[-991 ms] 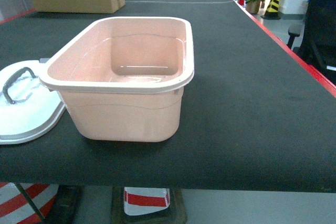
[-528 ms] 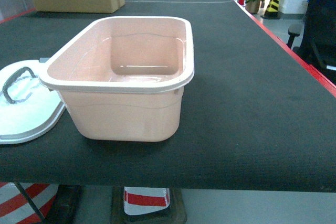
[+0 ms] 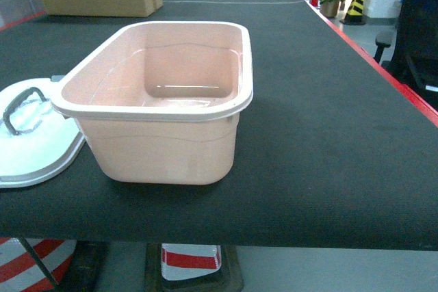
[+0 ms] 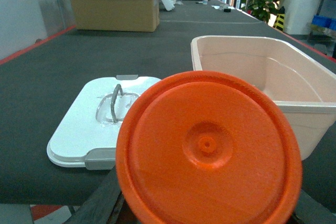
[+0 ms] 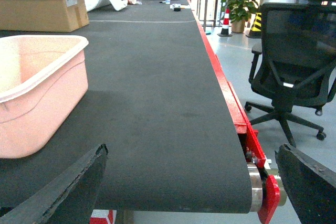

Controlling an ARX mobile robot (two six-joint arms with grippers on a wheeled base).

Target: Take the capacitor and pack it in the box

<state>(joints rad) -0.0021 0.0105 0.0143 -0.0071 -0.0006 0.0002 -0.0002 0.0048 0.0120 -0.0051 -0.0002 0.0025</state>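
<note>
The pale pink plastic rectangular box (image 3: 161,104) stands open on the dark tabletop (image 3: 321,121), its white lid (image 4: 92,124) lying flat beside it. The left gripper (image 4: 207,219) pinches a round orange ribbed capacitor (image 4: 208,150) short of the tabletop's near edge. The right gripper (image 5: 191,192) hangs spread wide, level with the tabletop edge.

Orange capacitor (image 4: 209,153) hiding left claw, lid (image 3: 27,143) cut off

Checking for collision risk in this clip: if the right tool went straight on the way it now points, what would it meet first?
Probably nothing soon. The open right tool points along the black belt table, with the pale pink plastic tub off to its left and the black office chair off to its right. Depth is unclear, so this is only a judgement.
</note>
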